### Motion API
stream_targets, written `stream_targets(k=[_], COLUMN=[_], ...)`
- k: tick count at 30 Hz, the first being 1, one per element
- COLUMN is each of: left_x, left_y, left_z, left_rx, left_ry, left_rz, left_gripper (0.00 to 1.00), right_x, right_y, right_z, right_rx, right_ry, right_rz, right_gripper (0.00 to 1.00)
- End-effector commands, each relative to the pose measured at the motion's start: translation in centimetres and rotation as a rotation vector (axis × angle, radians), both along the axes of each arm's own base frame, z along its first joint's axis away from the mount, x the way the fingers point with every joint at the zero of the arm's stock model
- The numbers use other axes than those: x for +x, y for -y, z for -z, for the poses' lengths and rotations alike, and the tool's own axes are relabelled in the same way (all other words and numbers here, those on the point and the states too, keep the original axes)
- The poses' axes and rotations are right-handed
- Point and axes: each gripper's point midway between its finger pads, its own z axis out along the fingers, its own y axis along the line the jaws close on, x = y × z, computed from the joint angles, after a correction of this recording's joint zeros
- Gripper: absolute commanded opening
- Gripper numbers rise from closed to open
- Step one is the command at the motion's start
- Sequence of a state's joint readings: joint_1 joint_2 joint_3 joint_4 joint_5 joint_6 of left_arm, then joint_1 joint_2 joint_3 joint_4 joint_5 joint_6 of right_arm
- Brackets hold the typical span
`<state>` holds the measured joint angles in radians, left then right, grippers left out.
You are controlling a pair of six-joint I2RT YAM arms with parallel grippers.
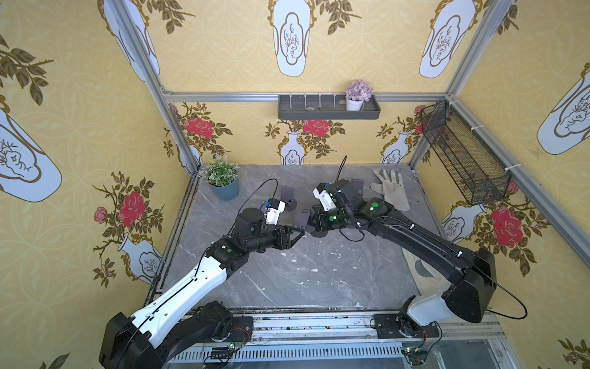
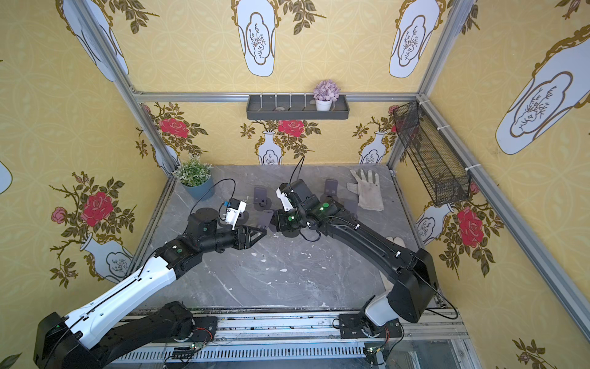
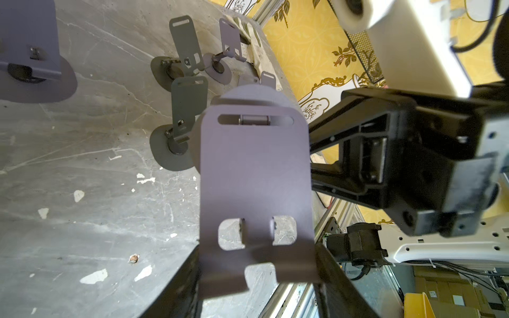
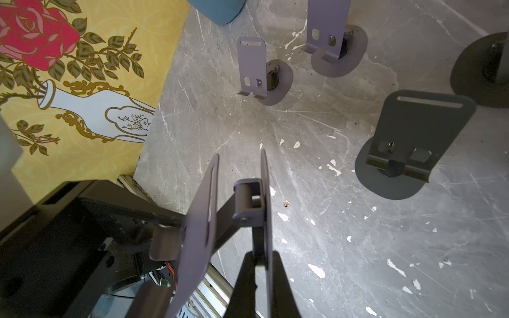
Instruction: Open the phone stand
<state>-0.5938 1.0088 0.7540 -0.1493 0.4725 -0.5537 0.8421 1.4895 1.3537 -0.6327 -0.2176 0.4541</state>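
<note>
Finishes on the bench
Phone stand (image 3: pixel 254 179): thin sheet metal, smooth matt lilac-grey coat. Dark grey stand (image 4: pixel 421 129): same sheet metal, matt. Tabletop (image 1: pixel 303 271): grey marble-look slab, veined, scuffed, flecked with white chips. Glove (image 1: pixel 391 191): off-white cloth, soiled. Wall basket (image 1: pixel 463 153): black wire mesh. Frame rail (image 1: pixel 223 96): bare brushed aluminium. Left arm shell (image 1: pixel 191 281): smooth white plastic, slight sheen. Right arm shell (image 1: pixel 415 242): smooth black plastic, glossy. Wallpaper (image 1: pixel 79 127): matt printed sheet. Shelf tray (image 1: pixel 329 115): matt grey, plastic by the look.

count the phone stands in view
7, maybe more hidden: one stand held in the fingers, two purple toward the blue pot, two purple beside the glove, two dark grey near the right arm.
</note>
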Motion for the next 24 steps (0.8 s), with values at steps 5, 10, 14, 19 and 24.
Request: stream_targets(k=[5, 10, 14, 19, 24], left_x=[0.3, 0.3, 0.2, 0.3, 0.6], left_y=[0.3, 0.5, 0.5, 0.7, 1.2], left_z=[-1.0, -0.8, -0.9, -1.0, -1.5], left_rx=[-0.023, -0.038, -0.041, -0.035, -0.03], left_ry=[0.066, 0.059, 0.063, 0.071, 0.089], left_rz=[0.034, 0.038, 0.039, 0.057, 0.078], left_gripper=[0.15, 0.35, 0.99, 0.99, 0.99], right_x=[1.3, -0.9, -1.6, -2.0, -2.3], right_y=[5.2, 1.0, -0.1, -0.5, -0.5], right_z=[1.9, -2.1, -3.0, -2.5, -2.1], right_rx=[-0.265, -0.055, -0.016, -0.017, -0.033], right_ry=[0.072, 0.105, 0.116, 0.1, 0.099], right_rz=[0.107, -0.058, -0.101, -0.123, -0.134], right_gripper=[0.01, 0.03, 0.03, 0.03, 0.03])
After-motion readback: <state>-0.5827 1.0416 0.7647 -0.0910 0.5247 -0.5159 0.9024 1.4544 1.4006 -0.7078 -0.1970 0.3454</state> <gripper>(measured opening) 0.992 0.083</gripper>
